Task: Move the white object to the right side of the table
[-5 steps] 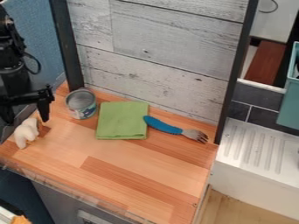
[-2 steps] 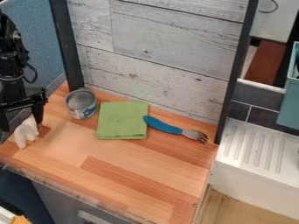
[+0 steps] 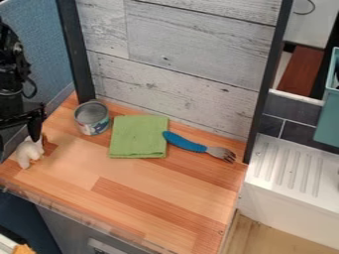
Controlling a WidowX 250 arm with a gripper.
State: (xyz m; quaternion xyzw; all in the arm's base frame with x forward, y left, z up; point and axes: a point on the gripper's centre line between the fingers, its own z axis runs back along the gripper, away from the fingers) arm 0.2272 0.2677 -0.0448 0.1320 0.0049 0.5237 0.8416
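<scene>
At the left edge of the frame, the black gripper (image 3: 18,144) hangs over the table (image 3: 152,198), its two fingers (image 3: 34,128) wide apart. One finger comes down in front of the upper part of the white object (image 3: 27,155); whether they touch cannot be told. The white object stands on the table at the left of the frame, below the can (image 3: 92,118). That can is upright and open-topped, near the back panel (image 3: 179,64). Just beside it, left of the frame's centre, lies a folded green cloth (image 3: 138,137). A fork (image 3: 198,148) slants from the cloth's right edge toward the right, blue handle at the upper left, tines at the lower right.
</scene>
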